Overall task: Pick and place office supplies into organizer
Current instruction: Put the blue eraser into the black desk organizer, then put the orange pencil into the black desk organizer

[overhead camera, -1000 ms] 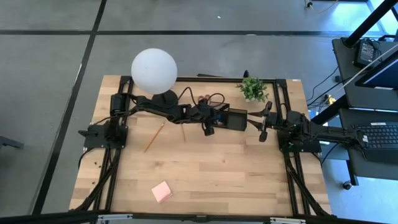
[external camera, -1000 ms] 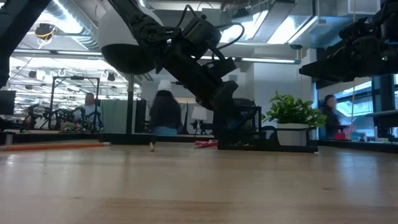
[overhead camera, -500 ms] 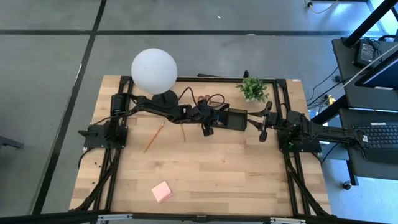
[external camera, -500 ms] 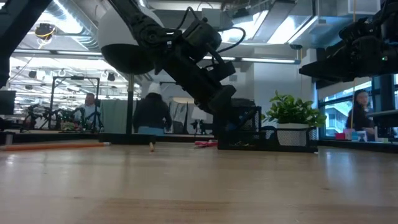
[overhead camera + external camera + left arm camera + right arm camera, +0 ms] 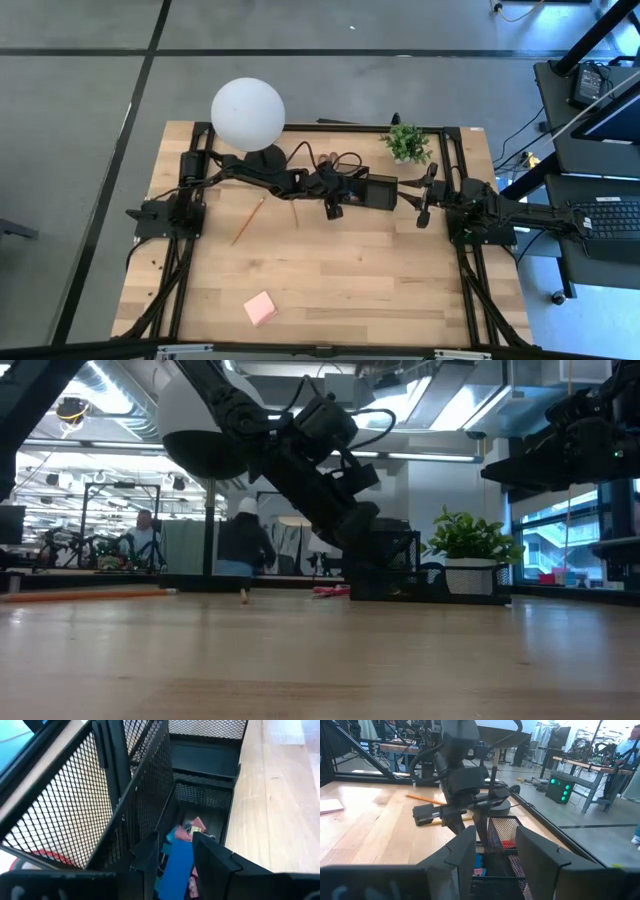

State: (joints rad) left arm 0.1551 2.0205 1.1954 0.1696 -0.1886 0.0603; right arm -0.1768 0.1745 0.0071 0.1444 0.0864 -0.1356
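No lettering, label, brand mark or number can be read in any of the views. The blue eraser (image 5: 176,865) in the mesh organizer (image 5: 150,785) shows only a plain face, and the pink sticky-note pad (image 5: 260,308) on the counter (image 5: 350,280) is blank.

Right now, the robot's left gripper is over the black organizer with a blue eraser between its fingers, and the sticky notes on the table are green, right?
Almost. The sticky notes are pink, not green; the high view shows them. The rest holds: the left gripper is over the black organizer with the blue eraser between its fingers.
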